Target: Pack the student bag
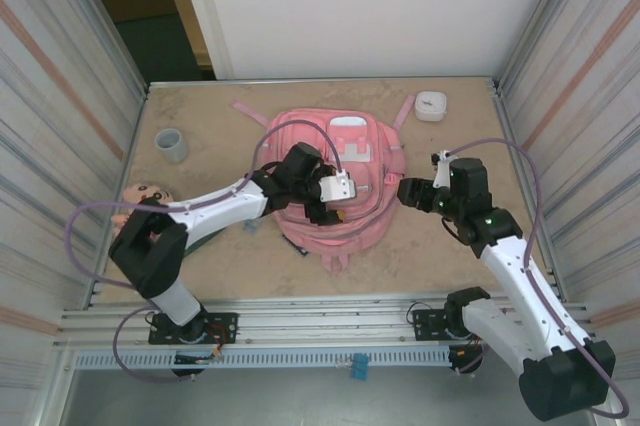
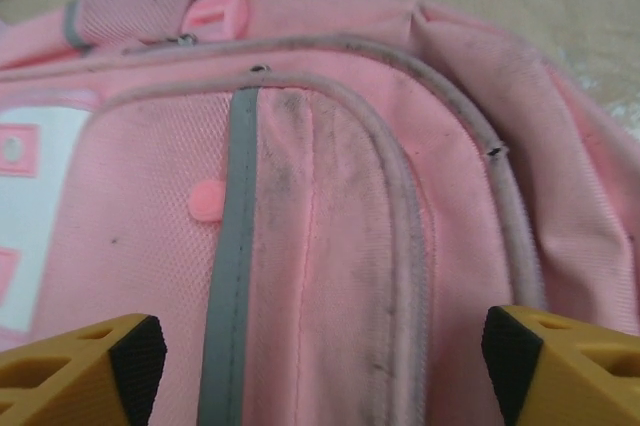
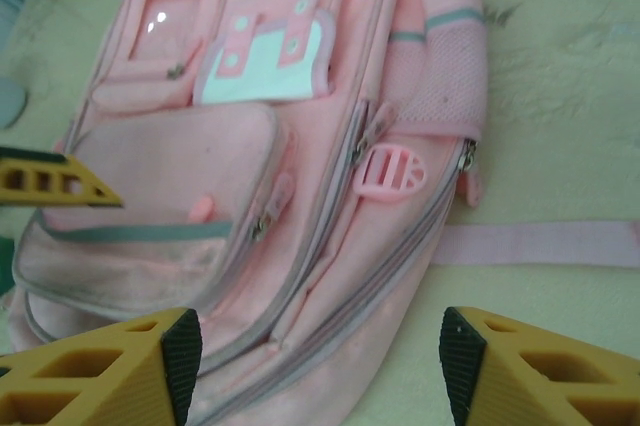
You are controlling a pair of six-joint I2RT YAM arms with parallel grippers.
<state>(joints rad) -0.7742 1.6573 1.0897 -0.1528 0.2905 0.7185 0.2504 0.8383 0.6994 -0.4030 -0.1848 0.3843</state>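
Cup, grey, stands far left on the counter, and I see a doll head nearer my left arm. My left end effector hovers over the student bag, fingers spread wide with nothing between them. The student bag lies flat mid-counter, pockets up. My right end effector sits just beside its right edge, fingers apart and empty. A white tub rests at the back right.

student bag central, cup to its left, tub behind right, doll head far left
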